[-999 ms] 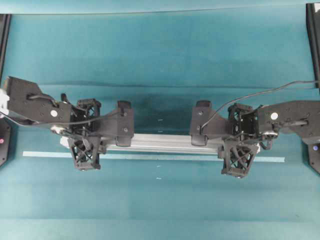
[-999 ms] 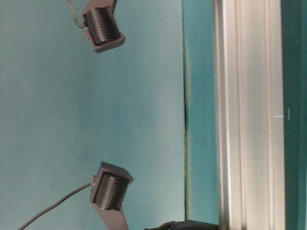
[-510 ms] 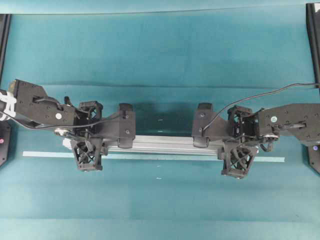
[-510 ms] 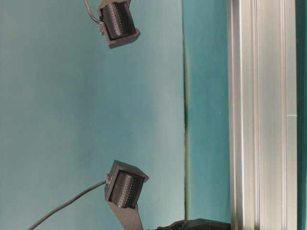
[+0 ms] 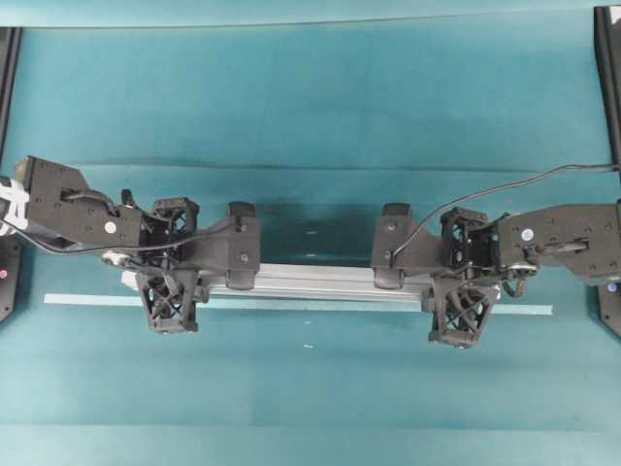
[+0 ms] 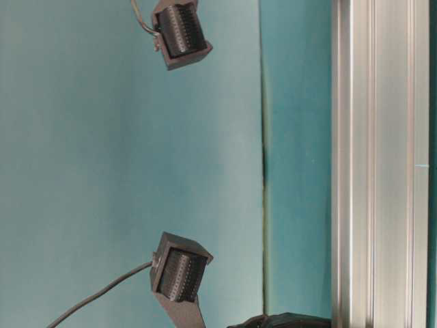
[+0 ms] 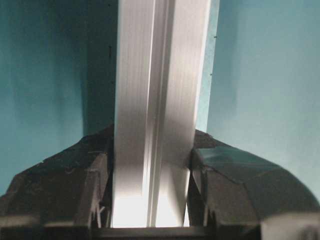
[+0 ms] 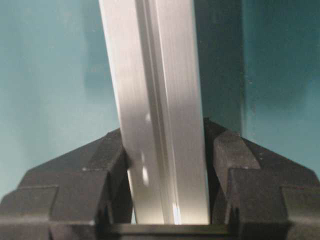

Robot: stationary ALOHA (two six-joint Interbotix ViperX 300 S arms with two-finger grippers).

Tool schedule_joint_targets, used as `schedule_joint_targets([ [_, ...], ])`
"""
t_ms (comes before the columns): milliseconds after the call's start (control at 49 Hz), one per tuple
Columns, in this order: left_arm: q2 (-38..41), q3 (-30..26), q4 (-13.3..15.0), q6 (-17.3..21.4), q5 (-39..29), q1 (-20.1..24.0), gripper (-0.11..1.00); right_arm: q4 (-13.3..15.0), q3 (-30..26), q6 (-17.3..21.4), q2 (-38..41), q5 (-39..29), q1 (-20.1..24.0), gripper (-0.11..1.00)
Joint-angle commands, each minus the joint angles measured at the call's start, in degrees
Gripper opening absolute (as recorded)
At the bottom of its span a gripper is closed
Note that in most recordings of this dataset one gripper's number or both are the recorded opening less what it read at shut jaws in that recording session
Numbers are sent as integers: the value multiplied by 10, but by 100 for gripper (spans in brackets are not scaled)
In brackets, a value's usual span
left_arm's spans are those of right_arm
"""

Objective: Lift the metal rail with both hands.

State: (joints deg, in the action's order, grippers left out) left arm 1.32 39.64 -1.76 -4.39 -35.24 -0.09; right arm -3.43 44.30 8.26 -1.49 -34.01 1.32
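Observation:
The metal rail (image 5: 310, 280) is a long silver grooved bar lying left to right across the middle of the teal cloth. My left gripper (image 5: 172, 264) is shut on it near its left end, one lattice finger on each side. My right gripper (image 5: 464, 274) is shut on it near its right end in the same way. In the left wrist view the rail (image 7: 155, 100) fills the gap of the left gripper (image 7: 152, 152). The right wrist view shows the rail (image 8: 150, 75) clamped in the right gripper (image 8: 167, 144). The table-level view is turned sideways, with the rail (image 6: 379, 164) running vertically.
A thin pale-blue tape strip (image 5: 87, 300) lies just in front of the rail and runs past both its ends. Black frame posts stand at the far left (image 5: 8, 58) and far right (image 5: 606, 58). Two black ribbed blocks (image 6: 181, 34) (image 6: 179, 273) hang behind the rail.
In the table-level view the rail and the ribbed blocks have slid toward the right edge. From overhead both arms look slightly smaller. Both grips are unchanged.

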Motion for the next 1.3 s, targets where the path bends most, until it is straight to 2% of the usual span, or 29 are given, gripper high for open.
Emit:
schedule_joint_targets([
  [0, 1, 4, 3, -22, -1, -4, 28, -4, -2, 8, 3, 4, -1, 37],
  [285, 3, 4, 2, -62, 3, -10, 28, -4, -2, 6, 11, 15, -3, 37],
  [591, 4, 2, 2, -60, 4, -17, 28, -4, -4, 4, 25, 21, -3, 37],
  [938, 5, 6, 2, -49, 45, -17, 28, -4, 0, 11, 25, 25, -7, 37],
  [1284, 3, 8, 2, -54, 62, -17, 28, -4, -1, 8, 25, 34, -11, 37],
])
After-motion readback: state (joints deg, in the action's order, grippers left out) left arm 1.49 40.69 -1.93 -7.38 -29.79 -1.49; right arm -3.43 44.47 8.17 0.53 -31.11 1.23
